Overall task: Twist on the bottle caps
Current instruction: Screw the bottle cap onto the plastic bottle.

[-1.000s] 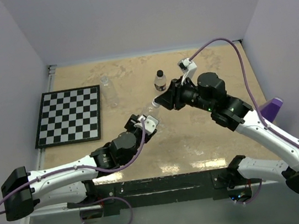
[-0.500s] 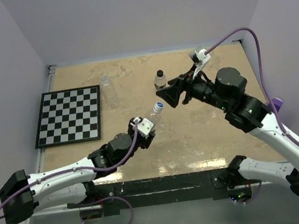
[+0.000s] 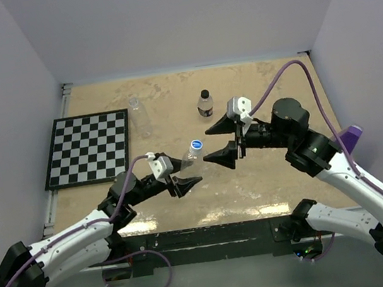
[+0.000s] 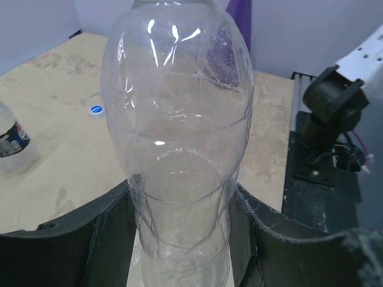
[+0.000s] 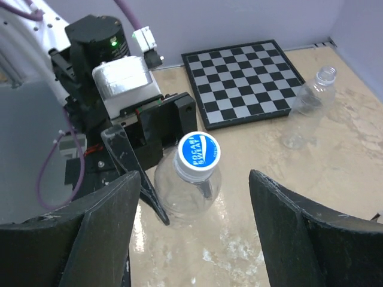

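The left tool (image 4: 179, 230) is pinching a clear bottle (image 3: 188, 160) by its lower body and holds it tilted above the tabletop (image 3: 274, 174), near the middle. A blue cap (image 5: 197, 152) sits on this bottle's neck. The right tool (image 5: 194, 179) is spread wide, its fingers (image 5: 293, 230) standing just to the right of the capped neck without touching it. Farther back, a second bottle (image 3: 205, 106) stands upright with a black cap (image 3: 204, 94) on it. A third bottle (image 3: 139, 116), uncapped, is just beside the chessboard (image 3: 89, 148). A loose blue cap (image 4: 96, 110) lies on the tabletop.
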`<act>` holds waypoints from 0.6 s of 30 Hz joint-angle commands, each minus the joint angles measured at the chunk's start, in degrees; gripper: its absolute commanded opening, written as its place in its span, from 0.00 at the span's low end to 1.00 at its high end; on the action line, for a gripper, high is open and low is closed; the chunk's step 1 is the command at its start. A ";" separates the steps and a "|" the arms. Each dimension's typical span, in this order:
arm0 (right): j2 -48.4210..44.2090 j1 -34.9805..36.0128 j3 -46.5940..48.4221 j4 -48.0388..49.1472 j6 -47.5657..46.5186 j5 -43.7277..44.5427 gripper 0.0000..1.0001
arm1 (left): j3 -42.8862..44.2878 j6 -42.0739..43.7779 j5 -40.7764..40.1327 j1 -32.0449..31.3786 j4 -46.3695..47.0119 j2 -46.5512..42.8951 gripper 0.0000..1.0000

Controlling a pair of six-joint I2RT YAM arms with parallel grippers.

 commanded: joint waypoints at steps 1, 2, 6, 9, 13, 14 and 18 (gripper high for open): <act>-0.76 -1.42 -0.09 4.06 -7.00 -10.05 0.76 | -1.64 -3.78 12.84 1.37 12.32 0.33 0.00; -0.76 -1.68 0.00 3.88 -7.36 -11.10 0.76 | -1.56 -3.95 13.63 1.38 13.03 0.69 0.00; -0.06 -2.04 1.14 3.45 -7.36 -13.48 0.73 | -1.03 -3.78 15.83 1.46 13.56 1.83 0.00; 0.99 -2.04 2.02 2.22 -7.97 -15.94 0.70 | -0.68 -3.69 16.89 1.46 14.26 2.27 0.00; 2.66 -2.04 2.99 0.98 -8.24 -18.84 0.65 | 0.29 -3.17 18.03 1.46 13.83 2.97 0.00; 2.93 -2.04 3.08 1.07 -8.24 -20.07 0.64 | 0.55 -2.99 18.21 1.46 13.65 3.32 0.00; 3.54 -2.04 3.69 1.60 -7.36 -22.80 0.61 | 1.34 -2.38 18.56 1.46 13.21 4.03 0.00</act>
